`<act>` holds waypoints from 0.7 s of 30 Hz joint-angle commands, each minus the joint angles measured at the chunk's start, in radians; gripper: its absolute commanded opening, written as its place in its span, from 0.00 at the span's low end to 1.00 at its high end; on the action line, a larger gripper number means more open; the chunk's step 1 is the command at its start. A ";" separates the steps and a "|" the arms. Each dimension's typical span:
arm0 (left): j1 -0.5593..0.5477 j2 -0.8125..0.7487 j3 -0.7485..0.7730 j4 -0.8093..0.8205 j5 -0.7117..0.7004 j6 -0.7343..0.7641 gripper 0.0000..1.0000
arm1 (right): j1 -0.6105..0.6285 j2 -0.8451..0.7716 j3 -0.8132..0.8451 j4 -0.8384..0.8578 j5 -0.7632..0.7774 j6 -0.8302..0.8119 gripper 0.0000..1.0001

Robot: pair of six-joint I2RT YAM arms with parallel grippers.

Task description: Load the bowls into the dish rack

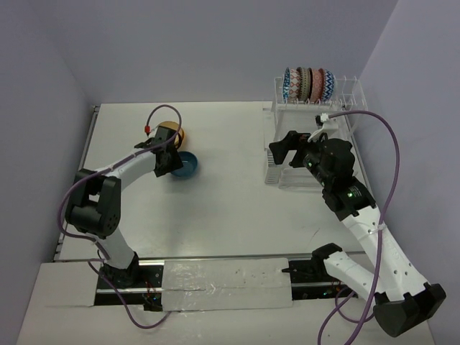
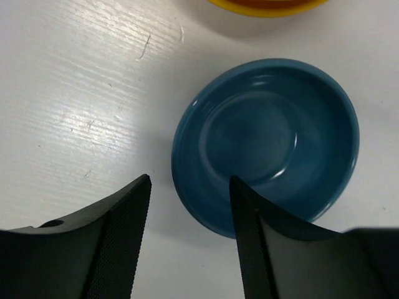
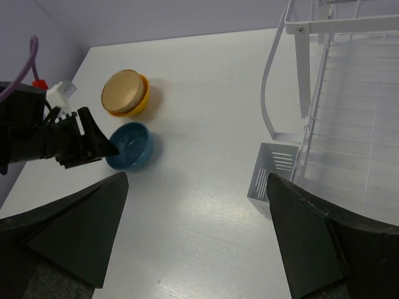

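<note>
Now the left gripper (image 2: 190, 208) is hanging partly open over the teal bowl (image 2: 268, 137). Its fingers (image 2: 121, 243) are straddling the lower-left rim without pinching it, and bare table (image 2: 75, 93) is lying open toward the frame's left. The orange-yellow bowl (image 2: 268, 4) is sitting just beyond, cut off by the top edge. The right gripper (image 3: 196, 212) is gaping wide and empty beside the dish rack (image 3: 303, 75). Patterned bowls (image 1: 309, 84) are standing in the rack's prongs at upper right.

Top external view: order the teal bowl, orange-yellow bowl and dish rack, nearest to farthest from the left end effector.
1. teal bowl, right at the left end effector
2. orange-yellow bowl, just behind it
3. dish rack, far off on the right side
</note>
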 commanded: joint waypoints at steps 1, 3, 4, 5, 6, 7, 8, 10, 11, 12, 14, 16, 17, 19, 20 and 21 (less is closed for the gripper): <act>0.004 0.015 0.043 0.038 -0.043 -0.023 0.58 | 0.003 -0.024 -0.016 0.056 -0.003 -0.010 1.00; 0.004 0.027 0.044 0.041 -0.050 -0.023 0.49 | 0.003 -0.029 -0.024 0.063 -0.009 -0.010 1.00; 0.004 0.030 0.044 0.041 -0.053 -0.025 0.46 | 0.003 -0.029 -0.025 0.066 -0.012 -0.010 1.00; 0.004 0.038 0.044 0.041 -0.059 -0.025 0.41 | 0.003 -0.029 -0.025 0.066 -0.013 -0.010 1.00; 0.002 0.040 0.043 0.043 -0.059 -0.026 0.40 | 0.003 -0.026 -0.024 0.068 -0.018 -0.010 1.00; 0.004 0.041 0.043 0.043 -0.059 -0.026 0.39 | 0.003 -0.026 -0.024 0.065 -0.018 -0.011 1.00; 0.004 0.044 0.041 0.046 -0.056 -0.028 0.37 | 0.005 -0.026 -0.024 0.065 -0.017 -0.011 1.00; 0.004 0.049 0.040 0.049 -0.053 -0.028 0.33 | 0.003 -0.026 -0.025 0.065 -0.017 -0.010 1.00; 0.004 0.047 0.040 0.050 -0.053 -0.028 0.26 | 0.005 -0.027 -0.028 0.065 -0.017 -0.010 1.00; 0.004 0.046 0.038 0.053 -0.049 -0.025 0.22 | 0.003 -0.026 -0.028 0.063 -0.018 -0.010 1.00; 0.002 0.040 0.035 0.056 -0.044 -0.023 0.08 | 0.003 -0.021 -0.031 0.066 -0.024 -0.010 1.00; 0.001 0.032 0.037 0.053 -0.037 -0.020 0.00 | 0.003 -0.010 -0.031 0.066 -0.033 -0.002 1.00; -0.001 0.021 0.037 0.052 -0.035 -0.020 0.00 | 0.003 -0.006 -0.034 0.069 -0.050 -0.001 0.99; -0.013 -0.006 0.034 0.058 -0.024 -0.011 0.00 | 0.009 0.007 -0.041 0.085 -0.061 0.027 0.99; -0.019 -0.019 0.032 0.059 -0.021 -0.007 0.00 | 0.015 0.010 -0.047 0.091 -0.066 0.036 0.98; -0.025 -0.032 0.032 0.059 -0.020 0.000 0.00 | 0.034 0.016 -0.048 0.100 -0.066 0.056 0.98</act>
